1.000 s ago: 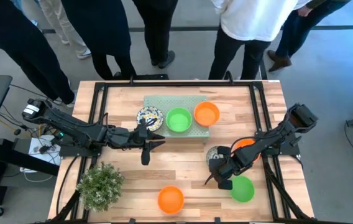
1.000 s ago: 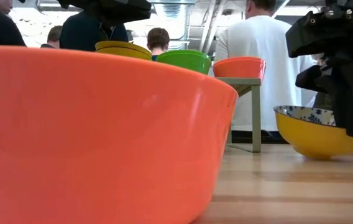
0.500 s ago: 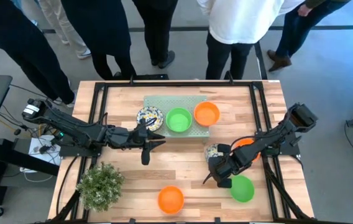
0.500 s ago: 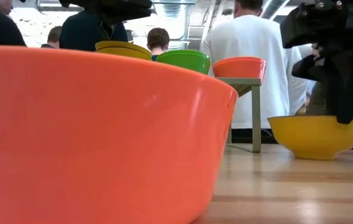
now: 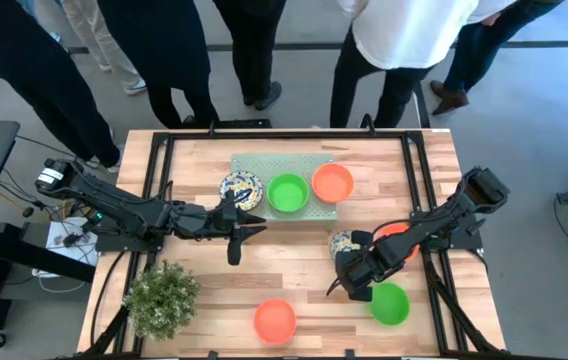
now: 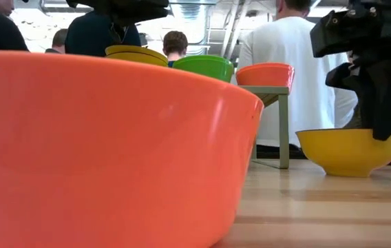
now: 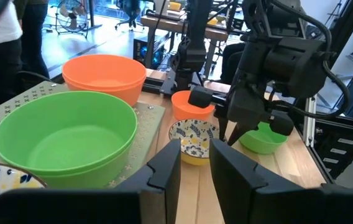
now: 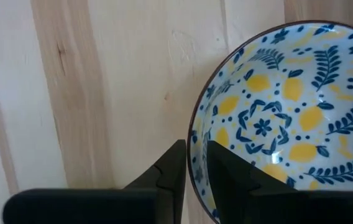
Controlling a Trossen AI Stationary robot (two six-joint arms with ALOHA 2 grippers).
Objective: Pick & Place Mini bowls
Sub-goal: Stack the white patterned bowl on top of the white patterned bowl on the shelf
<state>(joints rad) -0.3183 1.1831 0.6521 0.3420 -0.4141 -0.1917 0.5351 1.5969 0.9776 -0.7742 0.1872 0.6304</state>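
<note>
My right gripper point(image 5: 347, 262) is slightly open around the rim of a white bowl with blue-yellow flowers point(image 5: 342, 243), yellow outside in the low view point(image 6: 350, 151), which stands on the table's right half. An orange bowl point(image 5: 396, 233) lies under the right arm, and a green bowl point(image 5: 390, 303) sits nearer the near edge. A second floral bowl point(image 5: 241, 188), a green bowl point(image 5: 287, 192) and an orange bowl point(image 5: 332, 182) stand on the pale green mat point(image 5: 264, 162). Another orange bowl point(image 5: 275, 320) rests by the near edge. My left gripper point(image 5: 239, 232) waits by the mat's near left corner, its fingers a little apart. My right gripper straddles the floral bowl's rim point(image 8: 192, 146), one finger point(image 8: 226, 171) inside the bowl and one finger point(image 8: 170, 168) outside. The fingers come from above, pointing down. The bowl sits level with its base on the table.
A bushy green plant point(image 5: 161, 297) stands at the near left corner. A black frame point(image 5: 159, 180) runs around the table. Several people stand beyond the far edge. Bare wood point(image 5: 294, 265) lies between the mat and the near orange bowl.
The floral bowl at my right gripper was tilted with its inside showing in the low view; it now sits level on the table. The right gripper has opened a little around the rim. The left arm has kept still.
</note>
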